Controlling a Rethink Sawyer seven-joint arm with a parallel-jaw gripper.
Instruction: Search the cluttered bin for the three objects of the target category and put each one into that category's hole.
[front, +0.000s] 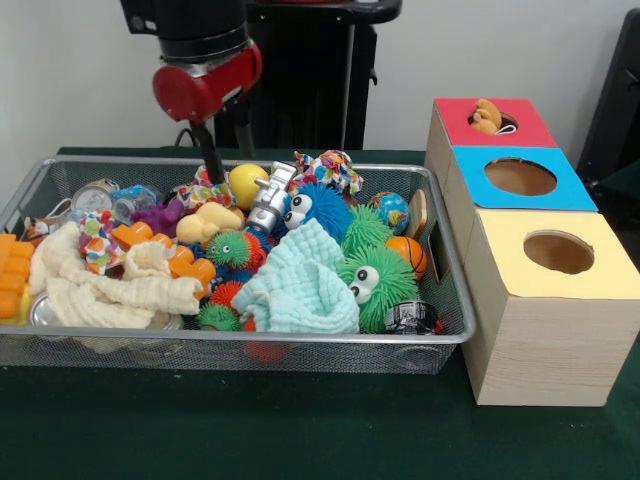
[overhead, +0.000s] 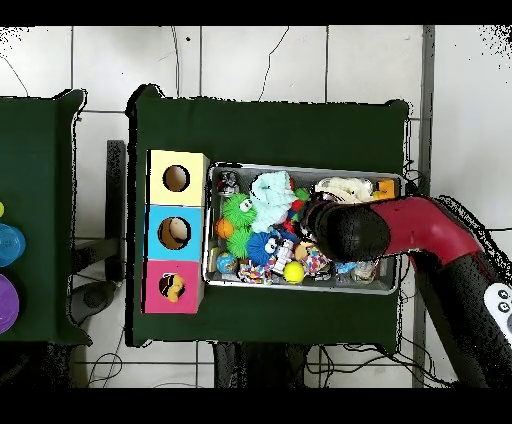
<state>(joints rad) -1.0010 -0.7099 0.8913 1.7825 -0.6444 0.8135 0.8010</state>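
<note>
Green table bare before the cluttered bin; hand hovering above the bin, grip open.

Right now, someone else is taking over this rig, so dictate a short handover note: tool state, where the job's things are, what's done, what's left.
Tool: hovering above the far side of the silver wire-mesh bin, beside a yellow ball; open.
Done: one orange-brown lumpy toy figure sits in the round hole with the red panel on the pale wooden box.
In the bin: a pale yellow lumpy figure lies near the tool, among fuzzy balls and cloths.
Left: that figure and a third, not yet spotted, still need to go in the red hole.
</note>
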